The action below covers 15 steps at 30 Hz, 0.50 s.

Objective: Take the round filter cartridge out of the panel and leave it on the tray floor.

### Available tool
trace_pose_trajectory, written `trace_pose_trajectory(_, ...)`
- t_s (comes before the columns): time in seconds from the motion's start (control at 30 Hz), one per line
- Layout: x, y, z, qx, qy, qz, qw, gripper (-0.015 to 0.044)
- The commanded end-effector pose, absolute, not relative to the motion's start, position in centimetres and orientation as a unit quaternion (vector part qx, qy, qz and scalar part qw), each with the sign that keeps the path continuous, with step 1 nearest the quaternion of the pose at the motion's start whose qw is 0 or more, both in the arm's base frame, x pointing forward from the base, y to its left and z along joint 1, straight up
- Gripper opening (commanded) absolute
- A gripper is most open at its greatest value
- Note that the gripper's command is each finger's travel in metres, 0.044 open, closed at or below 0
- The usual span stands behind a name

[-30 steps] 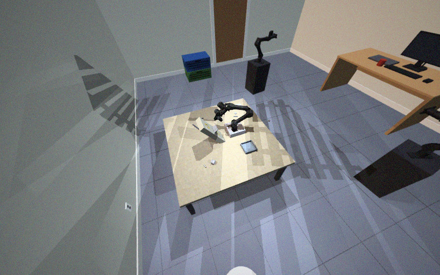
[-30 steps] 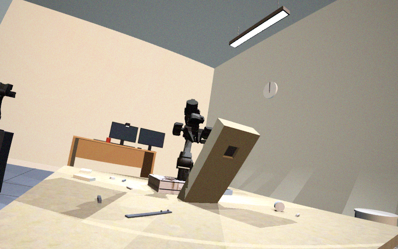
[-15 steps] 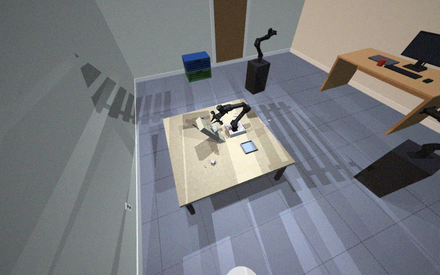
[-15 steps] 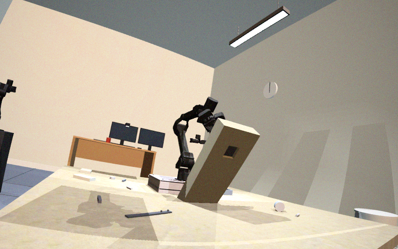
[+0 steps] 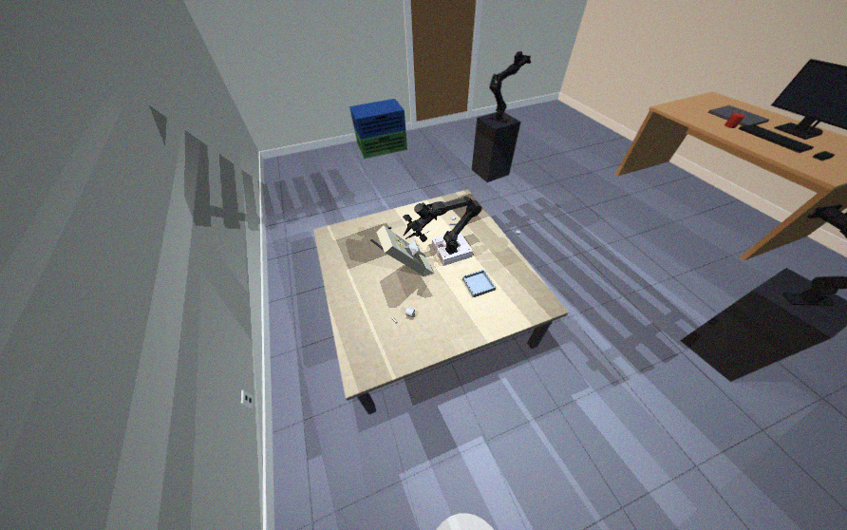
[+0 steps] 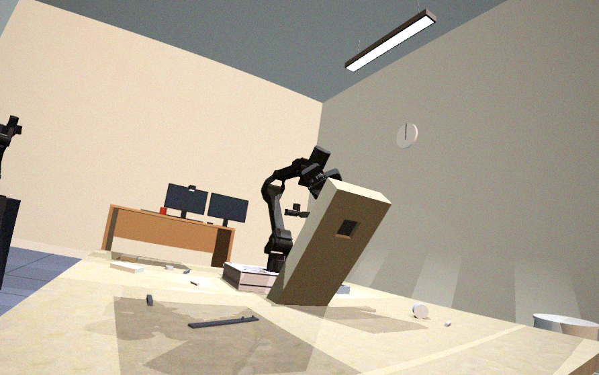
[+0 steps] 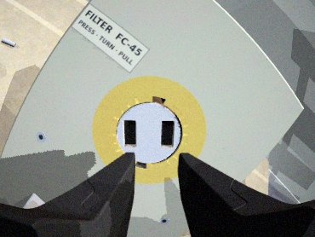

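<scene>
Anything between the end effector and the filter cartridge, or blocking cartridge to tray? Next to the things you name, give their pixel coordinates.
Nothing visible between the end effector (image 7: pixel 157 154) and the cartridge (image 7: pixel 149 133); its slotted face shows unobstructed ahead of the fingers. Toward the blue tray (image 5: pixel 479 283), the white box (image 5: pixel 456 254) under the arm sits beside the route, so a low path might clip its edge.
</scene>
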State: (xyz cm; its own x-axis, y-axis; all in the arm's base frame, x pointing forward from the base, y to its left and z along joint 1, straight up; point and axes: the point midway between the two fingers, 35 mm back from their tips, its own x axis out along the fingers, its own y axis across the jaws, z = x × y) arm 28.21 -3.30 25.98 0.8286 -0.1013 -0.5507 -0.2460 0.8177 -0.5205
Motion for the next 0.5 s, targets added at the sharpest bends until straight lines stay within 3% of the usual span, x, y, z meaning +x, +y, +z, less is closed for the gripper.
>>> trace_pose_trajectory(0.0, 28.7, -3.4, 25.2, -0.301, 0.296, 0.040, 0.906, 0.0099)
trace_pose_trajectory(0.47, 30.5, -3.7, 23.9, -0.301, 0.295, 0.040, 0.906, 0.0099)
